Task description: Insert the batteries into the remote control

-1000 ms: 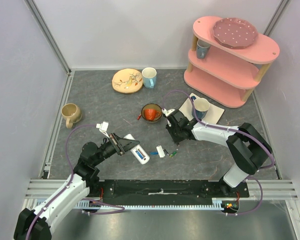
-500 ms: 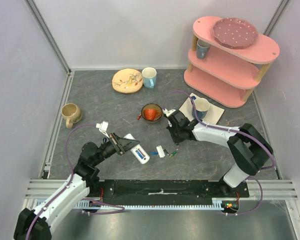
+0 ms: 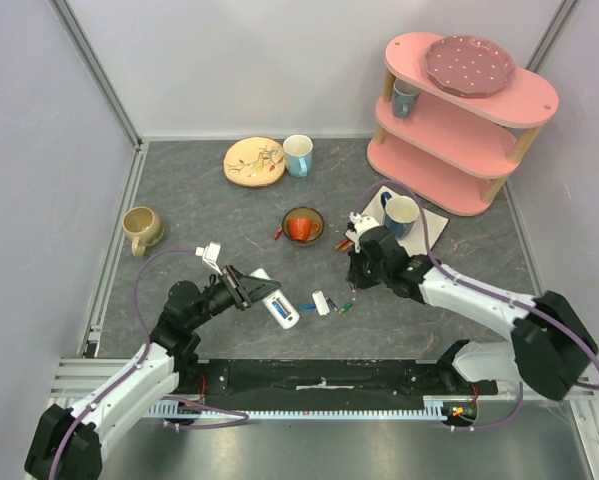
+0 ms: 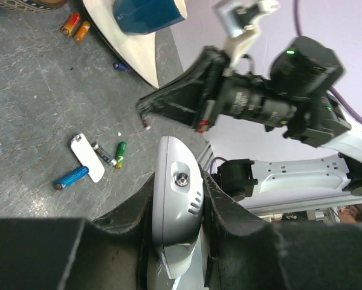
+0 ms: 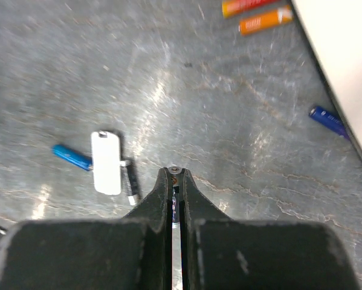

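At the table's near middle, the remote control [image 3: 279, 307] is pinched in the left pincer [image 4: 179, 190] and raised off the surface. The right pincer [image 5: 175, 175] is pressed together above the loose batteries [image 4: 120, 154]; nothing is seen held in it. Battery pick-up is judged the step in hand. Next, the jaws would need spreading and lowering squarely over one thin cell, which is likely to roll. A white cover [image 5: 106, 162] lies beside them. The table [image 3: 199, 210] is noted as grey and mottled, with pale walls, a pink shelf [image 3: 459, 140] and crockery behind.
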You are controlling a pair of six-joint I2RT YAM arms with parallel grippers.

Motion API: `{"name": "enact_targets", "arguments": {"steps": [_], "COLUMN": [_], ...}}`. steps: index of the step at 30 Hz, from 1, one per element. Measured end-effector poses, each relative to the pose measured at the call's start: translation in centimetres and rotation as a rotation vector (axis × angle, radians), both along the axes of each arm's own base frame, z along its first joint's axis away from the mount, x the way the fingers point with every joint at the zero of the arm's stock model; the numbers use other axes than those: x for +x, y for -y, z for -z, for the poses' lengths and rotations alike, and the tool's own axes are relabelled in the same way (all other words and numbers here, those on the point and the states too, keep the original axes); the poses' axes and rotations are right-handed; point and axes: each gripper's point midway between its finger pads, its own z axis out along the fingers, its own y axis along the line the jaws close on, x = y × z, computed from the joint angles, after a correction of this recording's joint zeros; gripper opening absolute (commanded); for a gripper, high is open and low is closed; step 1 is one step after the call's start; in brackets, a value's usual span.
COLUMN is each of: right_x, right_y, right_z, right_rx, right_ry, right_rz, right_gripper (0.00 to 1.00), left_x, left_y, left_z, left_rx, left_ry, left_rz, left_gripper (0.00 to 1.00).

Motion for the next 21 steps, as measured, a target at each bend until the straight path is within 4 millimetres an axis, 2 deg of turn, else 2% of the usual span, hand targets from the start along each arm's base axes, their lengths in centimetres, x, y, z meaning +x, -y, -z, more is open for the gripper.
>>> {"name": "enact_targets", "arguments": {"steps": [5, 9, 12, 18, 21], "right_x": [0.8, 0.4, -0.4, -1.4, -1.5], "right_y": [-0.7, -1.1, -2.2, -4.3, -4.9], "right_z": [-5.0, -7.0, -8.4, -12.4, -13.5], "right_rx": [0.128, 0.149, 0.133, 0.095, 0.075], "right_ry": [0.131, 0.197, 0.250, 0.393, 0.440], "right_rz": [0.018, 0.014, -0.019, -0.028, -0.015], "right_gripper": [0.00, 0.00, 0.00, 0.00, 0.00], "left_x": [0.4, 0.9, 1.4, 2.2, 2.2], "left_y": [0.2, 0.5, 0.8, 1.6, 2.0], "left_z": [1.0, 1.9, 2.3, 0.9, 0.1], "left_rx": [0.018, 0.035, 0.043, 0.015, -0.008], "left_ry": [-0.034, -0.068, -0.085, -0.050, -0.021], "left_rz": [0.000, 0.002, 0.006, 0.020, 0.035], "left_gripper": [0.02, 0.02, 0.02, 0.02, 0.02]}}
